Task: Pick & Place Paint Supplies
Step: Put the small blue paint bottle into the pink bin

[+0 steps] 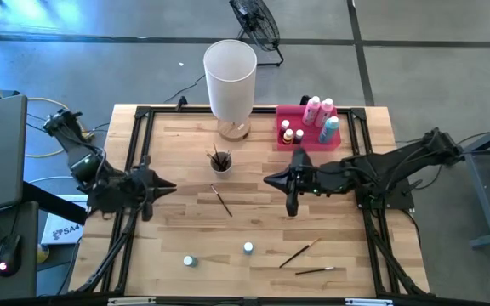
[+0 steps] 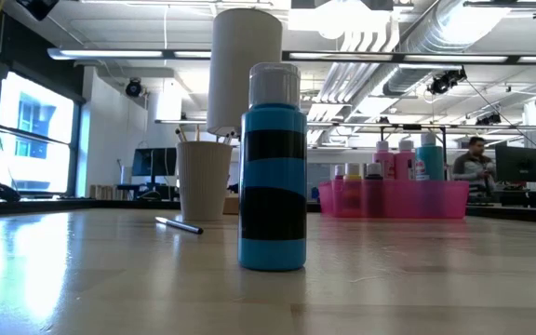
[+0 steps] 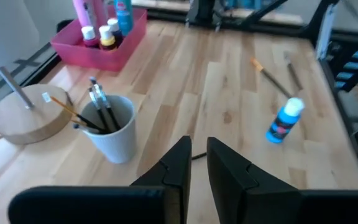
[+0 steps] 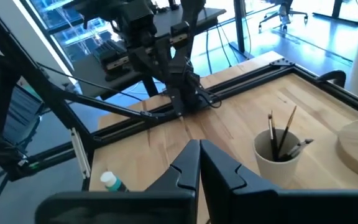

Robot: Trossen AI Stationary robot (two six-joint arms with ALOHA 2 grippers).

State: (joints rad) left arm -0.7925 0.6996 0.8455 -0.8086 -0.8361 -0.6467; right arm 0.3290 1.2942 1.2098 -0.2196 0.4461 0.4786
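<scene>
Wooden plank tabletop [image 1: 177, 221]: a loose thin brush [image 1: 221, 201] lies between the arms, long axis diagonal, nearer the left pincer [image 1: 170, 189], whose jaws stand slightly apart on nothing. Right pincer [image 1: 270, 180] is closed, empty; two small round bottles [image 1: 248, 248] stand on the front part of the tabletop.

Overhead and 2 wrist views share the white cup [image 1: 220, 161]; low view, perhaps nearest, faces across.

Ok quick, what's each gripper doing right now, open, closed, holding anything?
Left gripper: slightly open, holding nothing, above the table.
Right gripper: closed, holding nothing, above the table.
</scene>
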